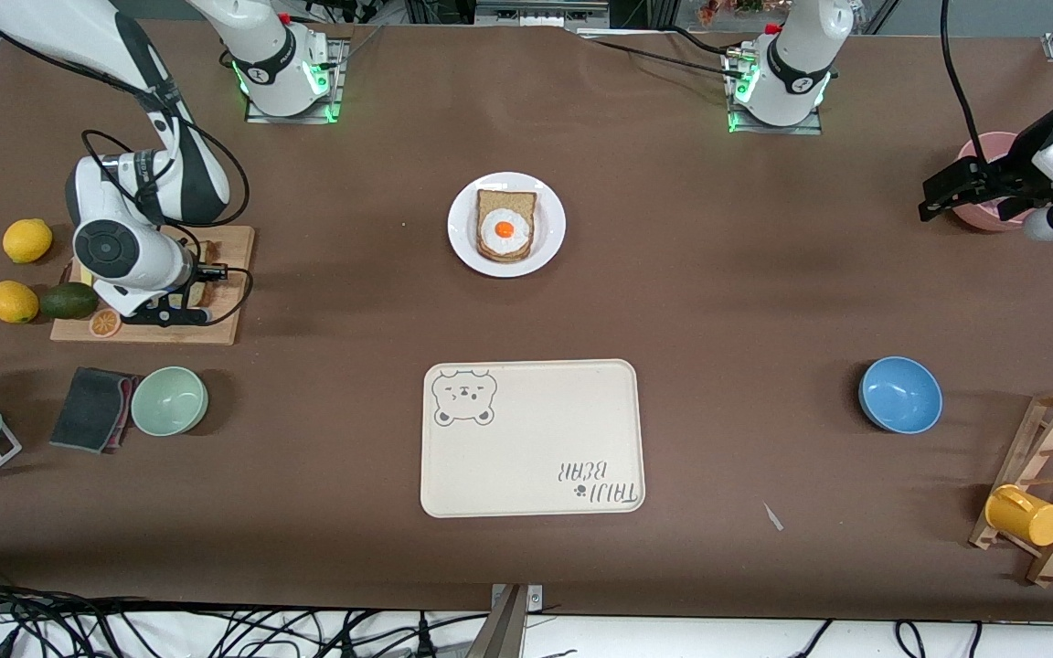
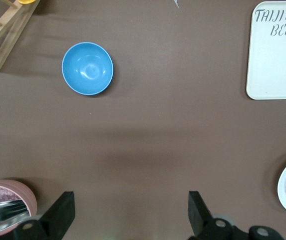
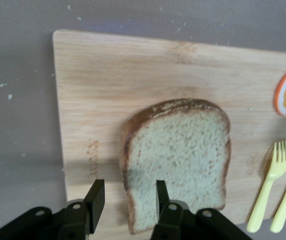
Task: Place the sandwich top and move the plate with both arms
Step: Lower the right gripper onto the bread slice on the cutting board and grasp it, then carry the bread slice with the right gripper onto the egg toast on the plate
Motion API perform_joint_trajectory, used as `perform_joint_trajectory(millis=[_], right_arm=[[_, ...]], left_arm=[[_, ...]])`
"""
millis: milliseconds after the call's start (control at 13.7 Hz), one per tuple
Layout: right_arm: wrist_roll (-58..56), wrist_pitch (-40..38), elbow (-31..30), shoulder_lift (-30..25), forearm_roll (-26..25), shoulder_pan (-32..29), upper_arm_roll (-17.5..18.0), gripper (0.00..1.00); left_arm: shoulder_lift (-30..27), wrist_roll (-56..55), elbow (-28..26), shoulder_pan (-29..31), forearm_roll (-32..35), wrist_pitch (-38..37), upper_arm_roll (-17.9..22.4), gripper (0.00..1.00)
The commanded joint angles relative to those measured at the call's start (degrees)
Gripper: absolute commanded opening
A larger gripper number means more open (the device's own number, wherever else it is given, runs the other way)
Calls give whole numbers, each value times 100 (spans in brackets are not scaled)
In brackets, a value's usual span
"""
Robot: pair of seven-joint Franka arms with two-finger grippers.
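Observation:
The sandwich top (image 3: 177, 155) lies flat on a wooden cutting board (image 3: 108, 80) at the right arm's end of the table. My right gripper (image 3: 129, 187) is open and low over the board, with one finger over the slice and the other over bare wood, straddling the crust edge. In the front view the right gripper (image 1: 193, 292) hides the slice. The white plate (image 1: 467, 247) sits mid-table and holds a bread slice with a fried egg (image 1: 505, 226). My left gripper (image 2: 131, 200) is open and empty, waiting over bare table beside a pink cup (image 1: 983, 219).
The cream bear-printed tray (image 1: 531, 439) lies nearer the front camera than the plate. A blue bowl (image 1: 899, 394), a green bowl (image 1: 169, 400), a dark cloth (image 1: 90, 408), lemons (image 1: 26, 240), an avocado (image 1: 69, 300) and a wooden rack with a yellow mug (image 1: 1025, 514) stand around. Yellow cutlery (image 3: 267, 190) lies on the board.

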Motion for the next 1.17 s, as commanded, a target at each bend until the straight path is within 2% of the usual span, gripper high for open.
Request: perform_joint_trajectory(millis=[0,511,584,657,803,876,1095], right_arm=[[96,216,-44,128,-192,-66,-10,49],[113,427,-35,339,-367,-66,-19,49],[122,418,-35,339,-376,-57,-19,39],[131,418,-18,339,-377,-57,-19,24],[148,418,0,383,-377,-66,-19,3],[166,401,0,409,-377,-66,-19,0],[148,374,96,410,-368,-40,-10,0]], left_arm=[[-35,47,-22,11,1,33,-3,100],[-35,47,-22,11,1,33,-3,100],[-35,47,-22,11,1,33,-3,100],[-35,47,-22,11,1,33,-3,100],[-26,47,-22,11,1,33,-3,100],[-26,47,-22,11,1,33,-3,100],[-26,47,-22,11,1,42,-3,100]])
